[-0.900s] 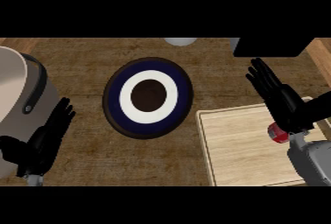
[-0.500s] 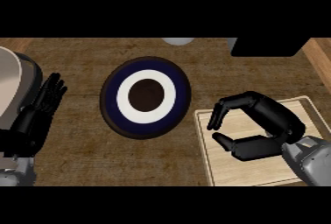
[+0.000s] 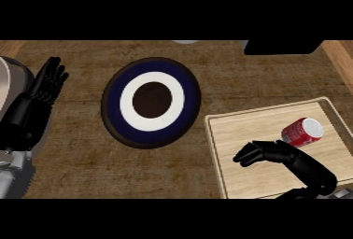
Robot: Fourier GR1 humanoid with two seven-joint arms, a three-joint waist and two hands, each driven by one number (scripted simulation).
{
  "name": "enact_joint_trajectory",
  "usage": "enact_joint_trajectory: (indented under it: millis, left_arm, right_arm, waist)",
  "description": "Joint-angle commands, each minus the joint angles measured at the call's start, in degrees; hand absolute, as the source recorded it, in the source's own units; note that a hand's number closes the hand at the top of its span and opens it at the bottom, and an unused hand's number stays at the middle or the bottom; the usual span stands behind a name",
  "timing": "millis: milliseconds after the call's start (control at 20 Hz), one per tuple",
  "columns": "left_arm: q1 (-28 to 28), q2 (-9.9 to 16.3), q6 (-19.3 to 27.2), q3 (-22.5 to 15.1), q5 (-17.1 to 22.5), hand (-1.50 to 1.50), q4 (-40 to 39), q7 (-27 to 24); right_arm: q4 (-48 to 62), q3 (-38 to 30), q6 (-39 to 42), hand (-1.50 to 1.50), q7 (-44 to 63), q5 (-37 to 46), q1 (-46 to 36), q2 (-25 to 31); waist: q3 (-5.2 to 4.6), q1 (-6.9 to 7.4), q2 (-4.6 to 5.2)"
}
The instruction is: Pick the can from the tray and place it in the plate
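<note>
While the right hand (image 3: pixel 286 158) sits curled and empty at lower right over the tray (image 3: pixel 234 140), it should open and close around the can's side before lifting. Just beyond its fingers, the can (image 3: pixel 302 132) stands upright on the tray, red with a pale end. Farther left waits the plate (image 3: pixel 151 102). At far left the left hand (image 3: pixel 43 88) rests open.

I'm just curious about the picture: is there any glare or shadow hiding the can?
Head view: lighting is even and soft, no glare; the red can with a silver top stands fully visible on the pale wooden tray; the black right hand casts no marked shadow on it.
</note>
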State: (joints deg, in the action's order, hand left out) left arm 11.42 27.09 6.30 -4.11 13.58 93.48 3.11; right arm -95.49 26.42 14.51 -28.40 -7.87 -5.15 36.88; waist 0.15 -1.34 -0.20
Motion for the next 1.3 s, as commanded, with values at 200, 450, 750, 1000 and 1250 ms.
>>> enact_joint_trajectory:
  millis: [200, 450, 750, 1000, 1250]
  left_arm:
    - [4.53, -0.45, -2.70, 1.64, -0.09, 0.00, -2.53, 2.45]
    - [1.72, -2.06, -1.07, 0.12, -1.95, 0.00, -0.39, 1.34]
    - [3.90, -0.92, -1.32, 1.89, -1.15, 0.00, -0.57, 3.44]
    - [5.34, -4.12, 0.27, -1.10, -3.56, 0.00, -0.67, 3.50]
    - [8.92, -2.87, -2.17, 1.79, -3.38, 0.00, -5.20, 3.33]
  right_arm:
    - [0.12, -13.05, 4.45, -1.50, -7.58, -4.45, -0.43, 4.24]
    - [-7.71, -15.98, 3.02, -1.50, 3.70, 1.10, -1.17, 14.15]
    - [-8.19, -18.51, 10.51, -1.50, 12.08, 8.26, -3.41, 29.14]
    - [-10.86, -12.90, 16.73, -1.50, 20.40, 13.94, -6.50, 32.44]
    - [-10.80, -9.25, 19.49, -1.50, 24.46, 20.34, -7.81, 28.36]
  waist:
    - [-0.16, 0.88, 0.16]
    - [-0.28, 0.63, -0.11]
    - [-0.33, 0.76, -0.13]
    - [-0.26, 1.91, 0.31]
    - [-0.18, 1.62, 0.39]
